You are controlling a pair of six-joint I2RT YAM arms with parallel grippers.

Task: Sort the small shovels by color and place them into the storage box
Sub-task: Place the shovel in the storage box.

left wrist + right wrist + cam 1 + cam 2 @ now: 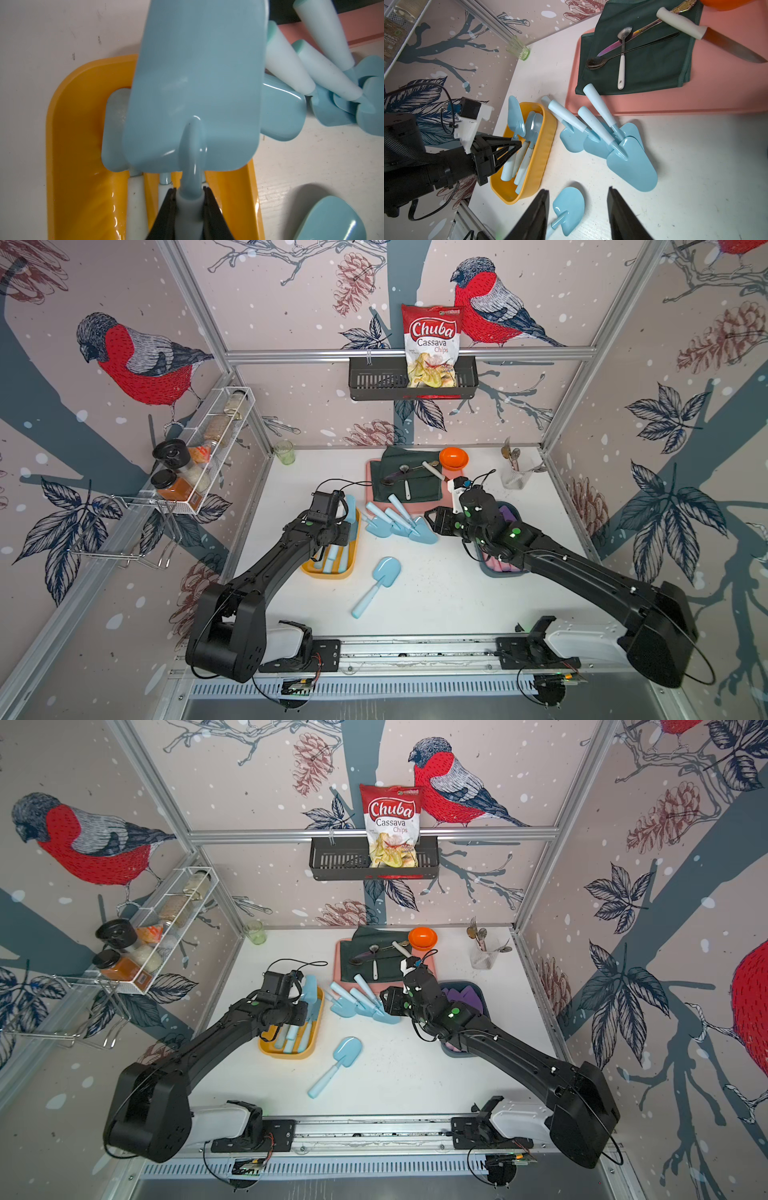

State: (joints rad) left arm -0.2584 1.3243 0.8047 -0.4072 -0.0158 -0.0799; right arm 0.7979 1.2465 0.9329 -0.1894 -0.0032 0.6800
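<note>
Light-blue plastic shovel [193, 83] goes into the yellow oval storage tray [72, 145]. The left gripper [189, 190], jaws pressed to 2 sides of the handle, holds it atop like-coloured shovels inside, its blade jutting past the tray's far rim. Placing is in hand; the next move likely calls for letting go and lifting clear. The right gripper [577, 190] hangs open and empty pointing toward 1 lone blue shovel [378, 585] on the white tabletop [457, 593], with room all round. A cluster of blue shovels [602, 135] leans on the edge of the pink board [675, 99], crowding any approach.
</note>
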